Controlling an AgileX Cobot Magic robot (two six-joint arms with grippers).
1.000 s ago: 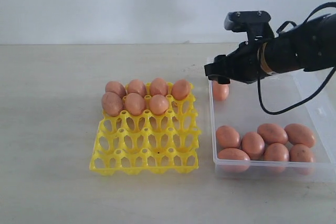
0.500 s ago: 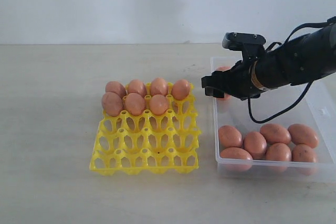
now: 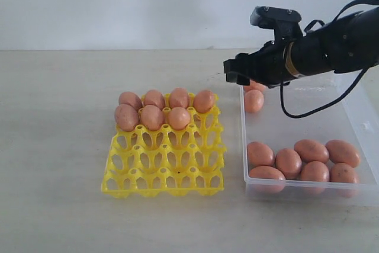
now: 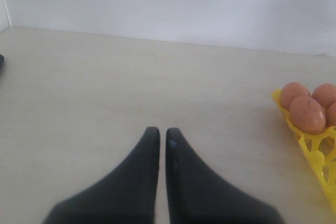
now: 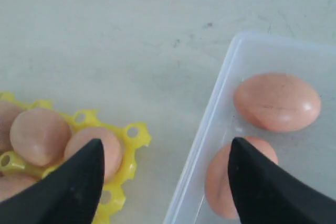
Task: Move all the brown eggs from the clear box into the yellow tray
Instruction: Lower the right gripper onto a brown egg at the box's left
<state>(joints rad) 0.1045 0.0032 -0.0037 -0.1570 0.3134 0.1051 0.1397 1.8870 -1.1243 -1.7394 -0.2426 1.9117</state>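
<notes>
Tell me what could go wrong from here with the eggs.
The open right jaws straddle the clear box's wall in the wrist view; descending so, one could strike it and shove the box. The two corner eggs lie close together by that wall, so gripping one may knock or crack the other.

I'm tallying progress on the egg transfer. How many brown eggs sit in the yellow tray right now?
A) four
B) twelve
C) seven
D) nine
C: the yellow tray holds seven brown eggs, four in its far row and three in the row next to it, as the exterior view shows.
</notes>
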